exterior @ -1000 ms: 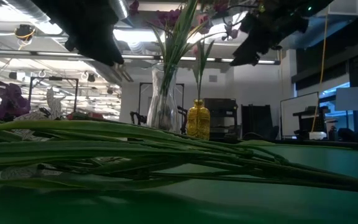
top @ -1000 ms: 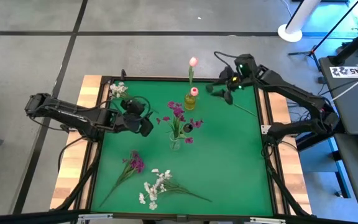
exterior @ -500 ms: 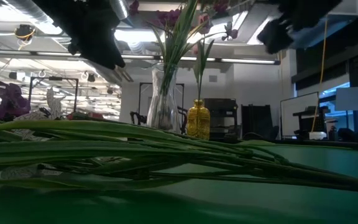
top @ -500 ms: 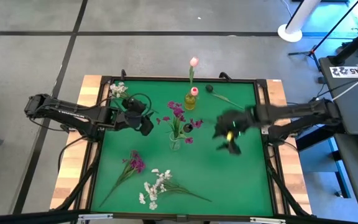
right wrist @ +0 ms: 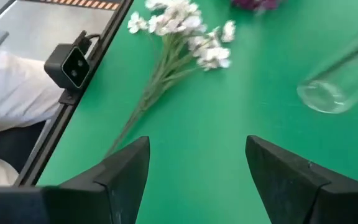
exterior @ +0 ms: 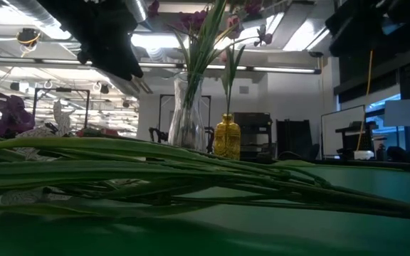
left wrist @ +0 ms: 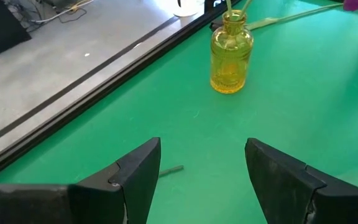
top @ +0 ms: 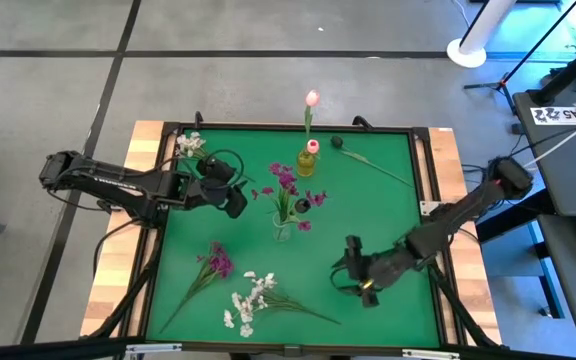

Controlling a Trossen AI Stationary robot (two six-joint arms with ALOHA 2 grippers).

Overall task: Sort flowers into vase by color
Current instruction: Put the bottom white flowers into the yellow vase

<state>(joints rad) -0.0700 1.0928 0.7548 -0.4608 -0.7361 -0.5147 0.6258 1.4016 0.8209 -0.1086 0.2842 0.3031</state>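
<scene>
Two end effectors, both spread and empty: right end effector [top: 360,280] low over the near right part of the green bench [top: 388,220], left end effector [top: 230,197] hovering left of the clear glass vase [top: 282,228] that holds magenta-purple blossoms. Loose white-cluster sprig [top: 258,298] lies flat near the front edge, just to the left of the right end effector; long axis roughly left-right, blossoms at the left end, thin green stem pointing toward that end effector. Right arm is clearly nearer, so likely its pick. Right wrist view shows the white sprig [right wrist: 185,31] ahead of the open fingers [right wrist: 114,180], nothing between them. Loose magenta sprig [top: 215,262] lies just beyond the white one. Small yellow glass bottle [top: 308,160] with pink-white tulip bud stands at the back; dark bloom on long stem [top: 368,158] lies back right, well apart.
</scene>
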